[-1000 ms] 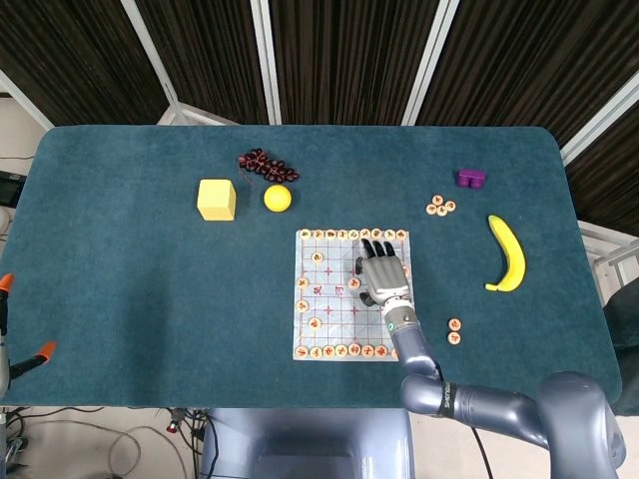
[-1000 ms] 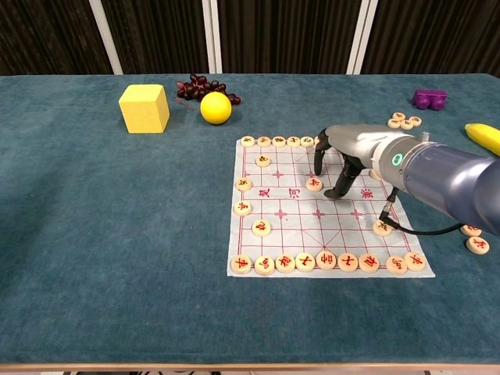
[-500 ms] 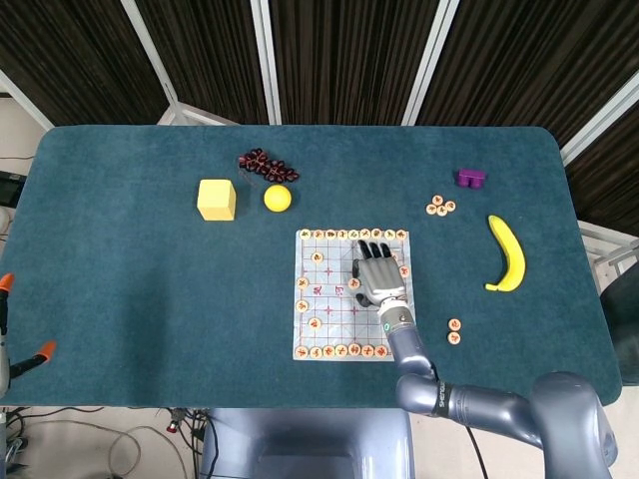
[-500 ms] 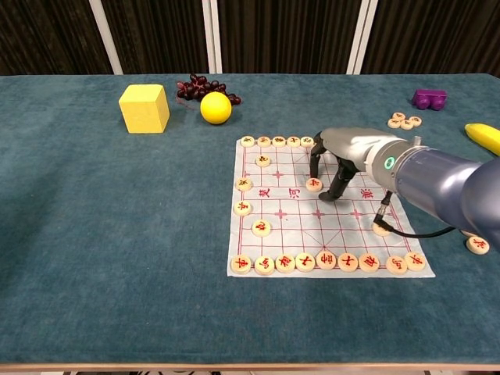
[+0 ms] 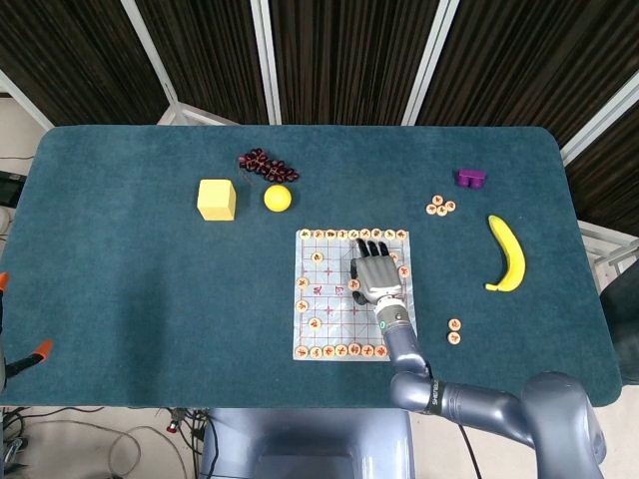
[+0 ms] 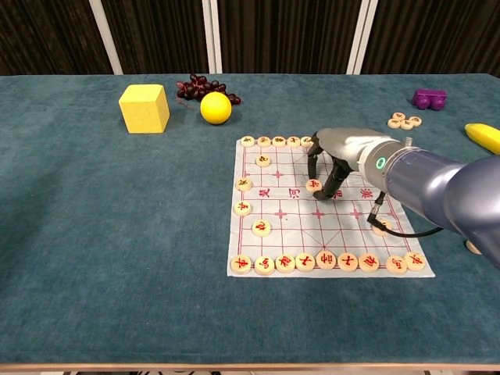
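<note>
A paper chess board (image 5: 329,304) (image 6: 285,226) lies mid-table, with round wooden pieces along its near edge (image 6: 326,261) and its far edge (image 6: 278,141). My right hand (image 5: 374,271) (image 6: 344,152) arches over the board's right half, palm down. Its fingers (image 6: 331,181) are spread and reach down to the paper. One piece (image 6: 313,185) lies right beside the fingertips, and I see nothing held in the hand. A few single pieces (image 6: 261,227) sit on the board's left side. My left hand shows only at the left edge of the head view.
A yellow cube (image 5: 217,199) (image 6: 144,108), a yellow ball (image 5: 278,197) and dark grapes (image 5: 265,164) lie beyond the board to the left. On the right are a purple toy (image 5: 470,178), a banana (image 5: 507,253) and loose pieces (image 5: 440,207) (image 5: 454,330).
My right hand has slid a little to the left and further onto the board. The piece by its fingertips has stayed where it was.
</note>
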`<state>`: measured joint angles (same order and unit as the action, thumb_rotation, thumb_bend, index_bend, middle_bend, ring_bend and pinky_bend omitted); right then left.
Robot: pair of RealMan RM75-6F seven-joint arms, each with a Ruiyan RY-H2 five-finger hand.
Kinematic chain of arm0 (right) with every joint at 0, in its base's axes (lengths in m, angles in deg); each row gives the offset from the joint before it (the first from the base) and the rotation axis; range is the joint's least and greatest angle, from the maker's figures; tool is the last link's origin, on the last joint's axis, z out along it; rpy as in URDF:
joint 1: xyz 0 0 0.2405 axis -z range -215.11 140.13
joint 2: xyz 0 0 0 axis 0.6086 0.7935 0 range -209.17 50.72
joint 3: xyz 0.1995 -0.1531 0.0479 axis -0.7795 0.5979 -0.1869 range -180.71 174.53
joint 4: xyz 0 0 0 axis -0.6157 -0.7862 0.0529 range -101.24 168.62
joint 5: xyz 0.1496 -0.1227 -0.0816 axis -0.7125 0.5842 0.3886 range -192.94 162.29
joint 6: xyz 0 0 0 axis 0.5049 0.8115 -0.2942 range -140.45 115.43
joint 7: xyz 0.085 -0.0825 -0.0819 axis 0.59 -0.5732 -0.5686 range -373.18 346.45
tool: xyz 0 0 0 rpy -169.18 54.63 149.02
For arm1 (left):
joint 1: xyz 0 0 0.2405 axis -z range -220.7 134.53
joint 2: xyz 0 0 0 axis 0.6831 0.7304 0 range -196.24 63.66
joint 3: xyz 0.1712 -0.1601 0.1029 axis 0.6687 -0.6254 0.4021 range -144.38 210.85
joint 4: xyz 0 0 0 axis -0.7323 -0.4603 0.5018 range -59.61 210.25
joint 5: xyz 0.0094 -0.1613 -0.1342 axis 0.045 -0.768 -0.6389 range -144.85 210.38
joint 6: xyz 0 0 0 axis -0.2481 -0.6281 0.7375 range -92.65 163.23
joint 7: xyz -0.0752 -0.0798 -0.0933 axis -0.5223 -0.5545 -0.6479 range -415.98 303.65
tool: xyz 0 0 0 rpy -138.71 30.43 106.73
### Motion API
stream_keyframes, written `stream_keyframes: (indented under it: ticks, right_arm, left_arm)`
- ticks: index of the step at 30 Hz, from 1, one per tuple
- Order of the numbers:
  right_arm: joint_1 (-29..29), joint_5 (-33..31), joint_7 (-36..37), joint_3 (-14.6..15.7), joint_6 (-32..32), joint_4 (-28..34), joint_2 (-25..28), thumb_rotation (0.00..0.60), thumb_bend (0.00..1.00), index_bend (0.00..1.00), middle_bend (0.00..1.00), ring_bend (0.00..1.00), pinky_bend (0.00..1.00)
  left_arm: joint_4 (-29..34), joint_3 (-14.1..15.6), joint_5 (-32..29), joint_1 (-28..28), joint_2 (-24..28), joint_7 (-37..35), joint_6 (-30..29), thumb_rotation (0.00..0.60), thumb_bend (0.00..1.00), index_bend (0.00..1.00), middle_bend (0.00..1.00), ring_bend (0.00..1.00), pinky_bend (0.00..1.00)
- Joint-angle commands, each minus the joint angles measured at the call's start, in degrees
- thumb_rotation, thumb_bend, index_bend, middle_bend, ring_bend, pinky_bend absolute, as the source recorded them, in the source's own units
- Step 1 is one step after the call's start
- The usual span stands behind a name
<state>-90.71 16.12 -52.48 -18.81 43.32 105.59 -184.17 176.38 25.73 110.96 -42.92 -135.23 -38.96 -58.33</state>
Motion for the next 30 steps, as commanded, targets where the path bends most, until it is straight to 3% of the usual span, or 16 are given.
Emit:
stream_keyframes:
  ticks: [1,14,30]
  right_arm:
    - [0.0,-0.2,-0.1,0.1,-0.2,-0.1,-0.1,0.6,0.37,0.51,0.0,0.0,0.04]
    - [-0.7,-0.1,0.4,-1.7,-0.2,0.8,0.4,0.6,0.37,0.54,0.0,0.0,0.04]
    - [-2.5,-5.2,-2.3,-3.3,-0.8,0.2,2.6,0.6,0.37,0.54,0.0,0.0,0.04]
  left_arm:
    - [0.0,0.0,0.0,0.0,0.0,0.0,0.0,0.6,0.03,0.05,0.0,0.0,0.07]
    - [-0.1,0.0,-0.3,0.1,-0.1,0.0,0.1,0.6,0.03,0.05,0.0,0.0,0.07]
    - [0.0,0.1,-0.1,0.0,-0.1,0.4,-0.4,0.6,0.03,0.05,0.0,0.0,0.07]
